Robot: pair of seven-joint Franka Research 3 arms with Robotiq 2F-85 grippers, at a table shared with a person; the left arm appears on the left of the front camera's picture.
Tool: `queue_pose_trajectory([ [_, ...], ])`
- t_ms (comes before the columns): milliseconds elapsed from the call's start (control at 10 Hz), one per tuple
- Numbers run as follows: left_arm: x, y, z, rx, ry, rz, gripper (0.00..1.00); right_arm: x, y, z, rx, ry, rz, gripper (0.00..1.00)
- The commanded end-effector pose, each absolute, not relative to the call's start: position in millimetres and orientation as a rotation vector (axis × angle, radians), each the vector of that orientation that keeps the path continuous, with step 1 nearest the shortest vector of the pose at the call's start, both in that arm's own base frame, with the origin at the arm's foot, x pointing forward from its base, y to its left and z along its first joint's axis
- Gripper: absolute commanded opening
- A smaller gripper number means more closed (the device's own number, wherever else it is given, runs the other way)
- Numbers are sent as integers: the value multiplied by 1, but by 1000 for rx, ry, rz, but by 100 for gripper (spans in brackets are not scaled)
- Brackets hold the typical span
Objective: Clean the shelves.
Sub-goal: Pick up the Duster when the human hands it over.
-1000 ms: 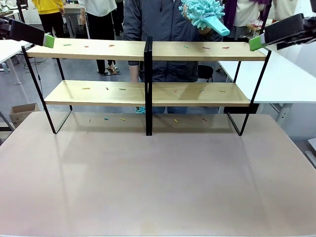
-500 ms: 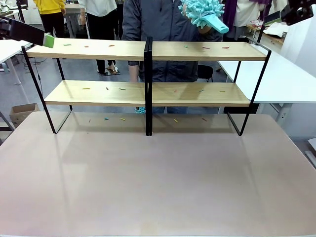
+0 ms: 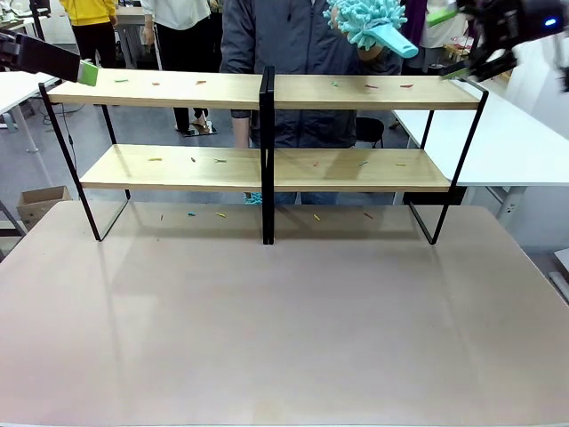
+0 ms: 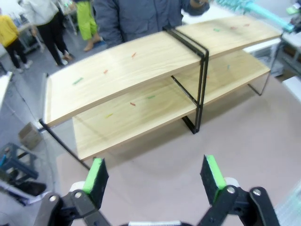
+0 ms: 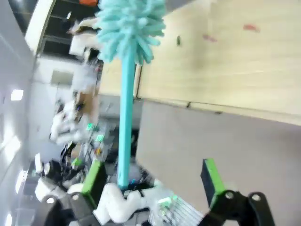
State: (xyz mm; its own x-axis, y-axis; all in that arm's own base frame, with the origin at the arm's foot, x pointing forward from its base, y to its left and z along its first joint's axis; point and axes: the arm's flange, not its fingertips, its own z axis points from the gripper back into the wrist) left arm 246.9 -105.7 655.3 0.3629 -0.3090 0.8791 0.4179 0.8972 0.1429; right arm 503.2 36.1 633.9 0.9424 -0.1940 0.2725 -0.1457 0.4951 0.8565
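Shelves (image 3: 267, 92): two long pale wood boards, grain visible, square-cut edges, in a thin black metal frame with one black post at mid-length and open wire loops at each end. They stand across the far half of the table (image 3: 284, 338), feet on its top.

Table: matte, pinkish-grey, smooth, with a faint sheen. A wide stretch of it lies open on the robot's side of the shelves.

Coloured slivers (image 3: 197, 83): small and thin, in red, green and yellow. They are scattered on both boards and on the table under the lower board.

Duster (image 3: 369, 22): shaggy teal chenille head on a smooth teal plastic handle, held up behind the shelves' right half, above the upper board. The person (image 3: 284, 36), in a dark grey jacket, stands just behind the central post.

Left gripper (image 4: 155, 172): black links with flat green pads, fingers spread wide with nothing between them. In the front view it sits at the shelves' left end, just above the upper board's corner, with clear air over the board beside it.

Right gripper (image 3: 449, 43): above the shelves' right end, over the frame corner, fingers spread wide and pinching nothing. The duster's handle tip points toward it, near but apart. In the right wrist view the handle runs down into the gap, closer to one pad, and whether it touches cannot be told.

White table (image 3: 498, 133): smooth top, beyond the shelves' right end, close to the frame.

Cardboard box (image 3: 40, 203): on the floor, left of the shelves
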Motion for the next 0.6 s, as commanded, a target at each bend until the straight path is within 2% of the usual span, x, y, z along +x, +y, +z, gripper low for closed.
queue_pose_trajectory([
  [0, 247, -106, 655, -113, -1113, -468, 100, 561, 44, 637, 1157, -268, -15, 100],
  [100, 247, -106, 655, -113, -1113, -468, 100, 571, 45, 630, 1256, -285, -15, 100],
  [200, 247, -106, 655, -113, -1113, -468, 100, 574, 48, 627, 1280, -308, 0, 100],
  [500, 247, -106, 655, -113, -1113, -468, 100, 573, 60, 629, 1264, -268, 27, 100],
])
